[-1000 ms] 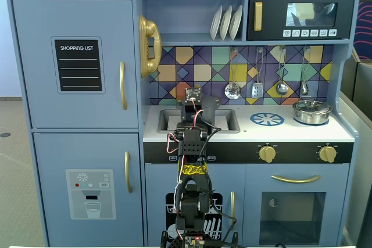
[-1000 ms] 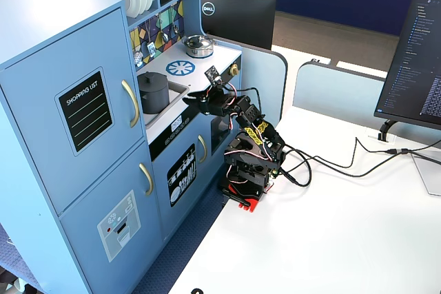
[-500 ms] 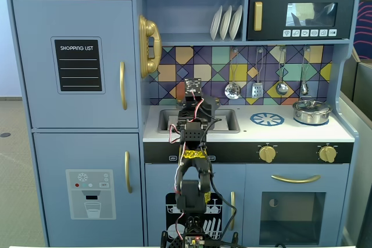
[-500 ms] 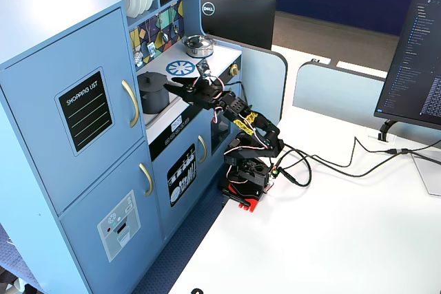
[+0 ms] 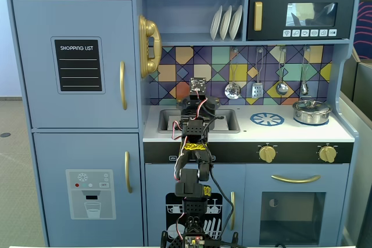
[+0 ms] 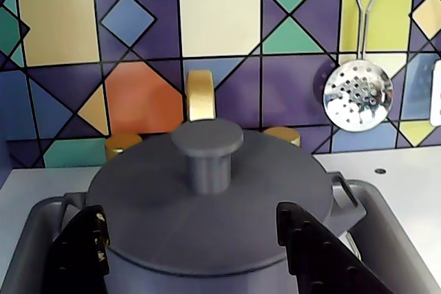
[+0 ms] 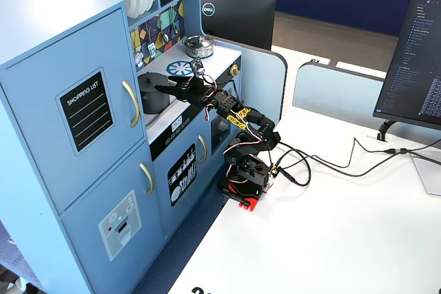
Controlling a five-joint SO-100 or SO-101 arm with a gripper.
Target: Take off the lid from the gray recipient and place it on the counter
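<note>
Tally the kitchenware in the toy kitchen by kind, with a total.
Pots: 2, gray pot and silver pot
Lids: 2, gray lid and silver lid
Plates: 3
Hanging utensils: 4
Total: 11

The counter (image 5: 302, 132) was a flat white worktop set into the blue toy kitchen, below a multicoloured tiled backsplash. A recessed sink (image 5: 226, 121) occupied its left portion in a fixed view. The gray recipient (image 7: 153, 91) stood inside that sink, with the lid (image 6: 207, 194) seated flat on top, closing it. In the wrist view, the sink's gray wall (image 6: 386, 218) flanked the pot on both sides. A blue printed burner ring (image 5: 267, 119) lay on the counter just right of the sink. A shiny silver pot (image 5: 311, 111) with its own lid stood on the counter near the right end, well apart from the sink.
</note>
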